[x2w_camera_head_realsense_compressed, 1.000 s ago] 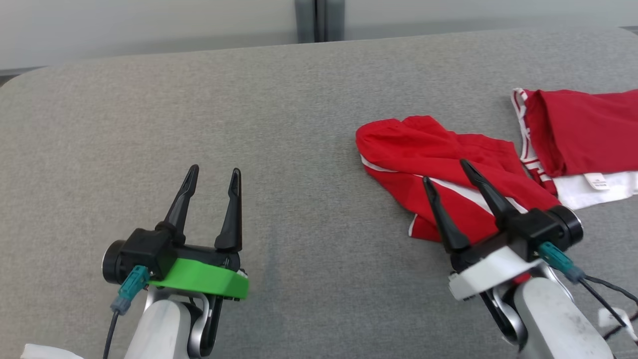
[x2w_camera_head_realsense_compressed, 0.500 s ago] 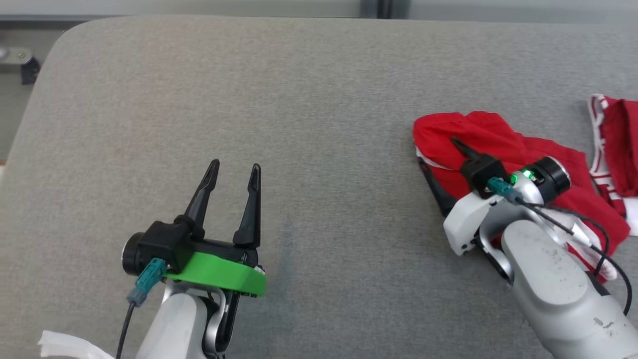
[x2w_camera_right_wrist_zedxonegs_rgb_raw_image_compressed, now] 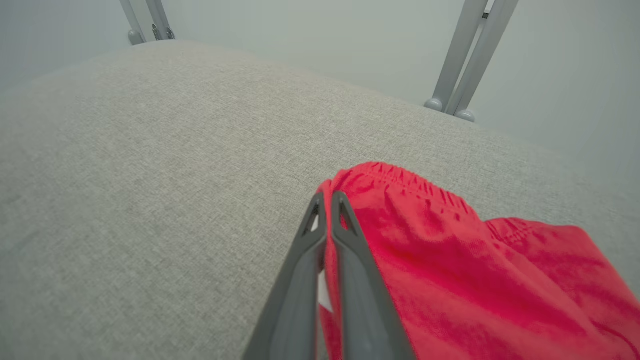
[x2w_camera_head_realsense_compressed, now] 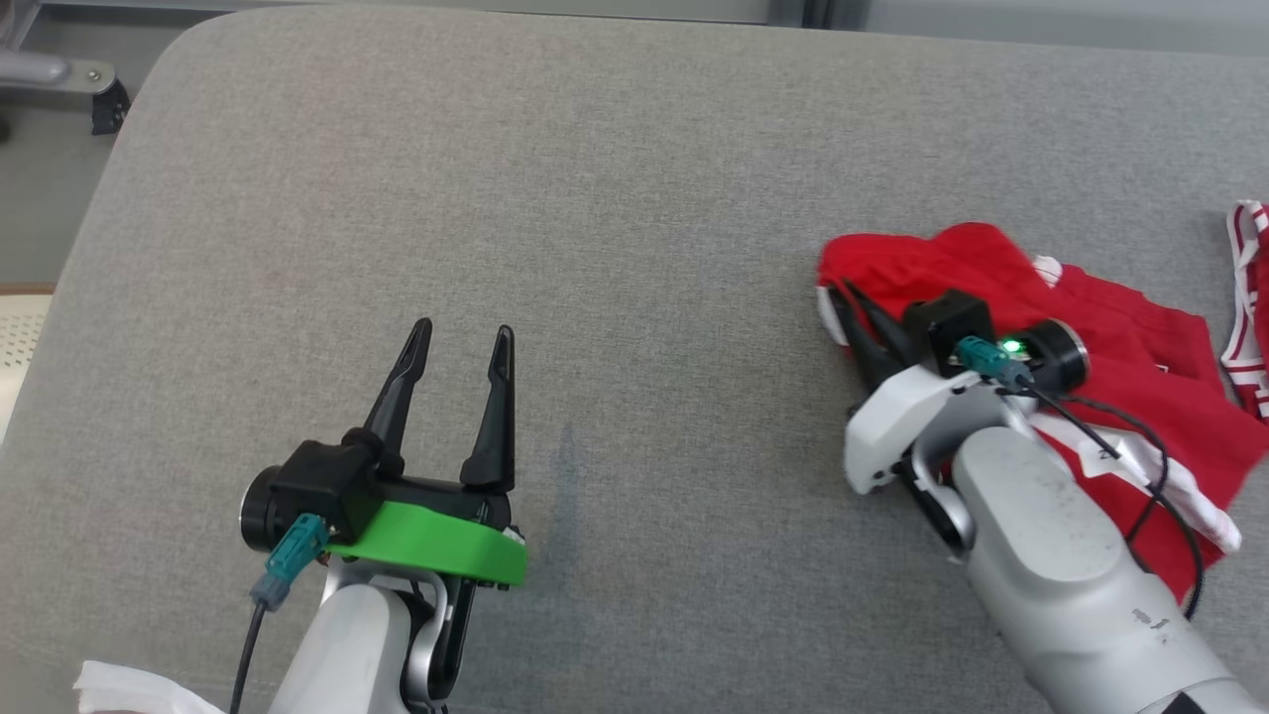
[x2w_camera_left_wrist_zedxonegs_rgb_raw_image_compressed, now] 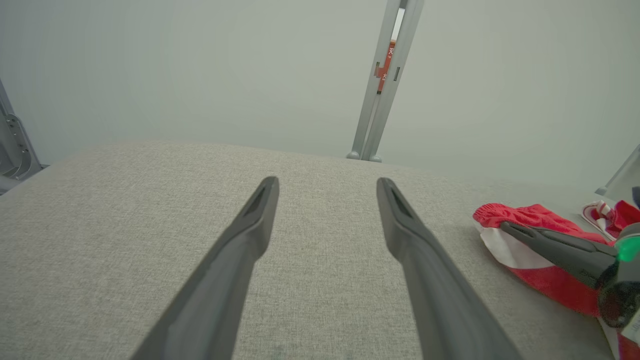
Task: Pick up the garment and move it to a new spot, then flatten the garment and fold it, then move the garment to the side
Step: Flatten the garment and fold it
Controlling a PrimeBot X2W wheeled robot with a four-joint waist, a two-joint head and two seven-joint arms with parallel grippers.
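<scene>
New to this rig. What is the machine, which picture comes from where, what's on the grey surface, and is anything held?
This is a two-armed robot at a grey padded surface. The overhead picture is from its head camera, looking down; the other two look along each wrist's two dark fingers. The left gripper is open over bare surface, holding nothing. The right gripper is shut on the edge of a crumpled red garment with white trim. Another red-and-white garment lies at the far right.

A grey fabric-covered surface (x2w_camera_head_realsense_compressed: 634, 198) stands before a pale wall (x2w_camera_left_wrist_zedxonegs_rgb_raw_image_compressed: 200, 75); a grey metal post (x2w_camera_left_wrist_zedxonegs_rgb_raw_image_compressed: 384, 85) rises behind it.
</scene>
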